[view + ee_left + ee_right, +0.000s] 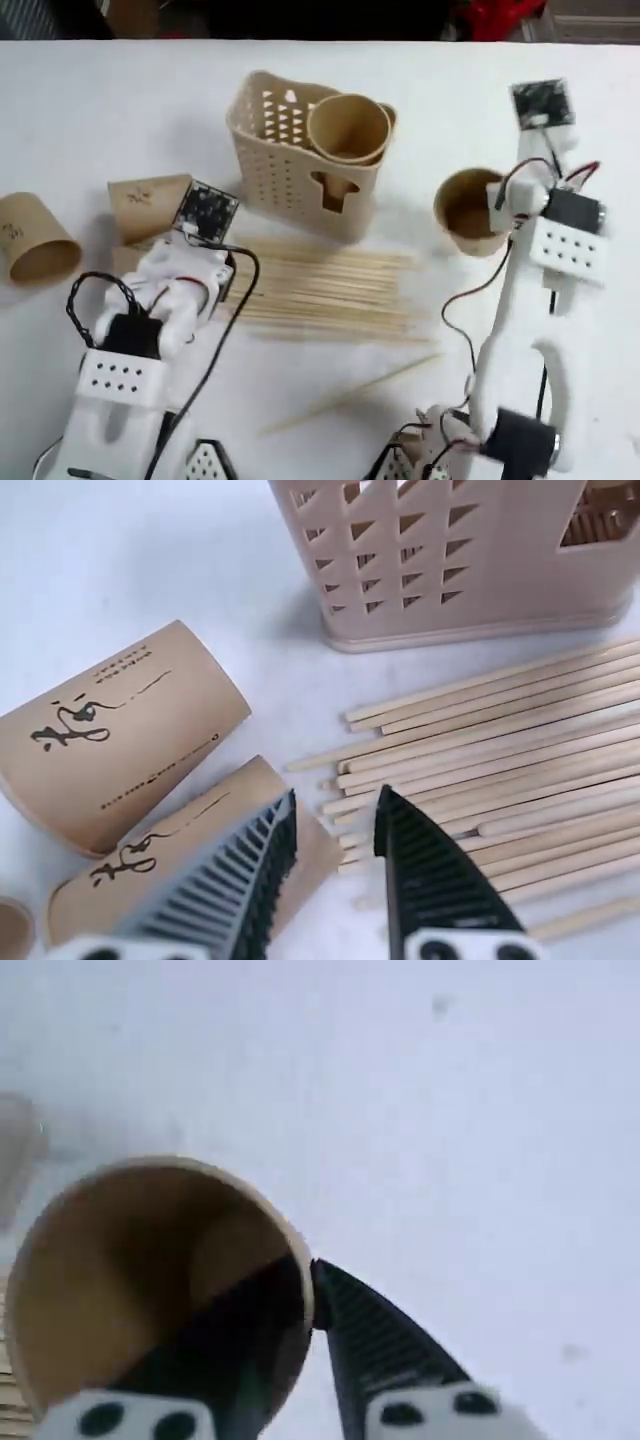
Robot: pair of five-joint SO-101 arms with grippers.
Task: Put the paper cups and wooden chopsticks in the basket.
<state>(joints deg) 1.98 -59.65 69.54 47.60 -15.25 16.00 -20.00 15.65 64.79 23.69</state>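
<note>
Right end effector (305,1280) clamped on the rim of a paper cup (472,212), right of the basket (290,185), left end effector (335,820) open over the chopsticks (500,750)' left ends; right should clear the basket wall, keep level, release beside the stowed cup (348,128).

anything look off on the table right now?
One stray chopstick lies askew, apart from the pile, nearer the arms. Three cups lie on their sides left of the basket. Right gripper holds a fourth cup. Nothing looks damaged.
</note>
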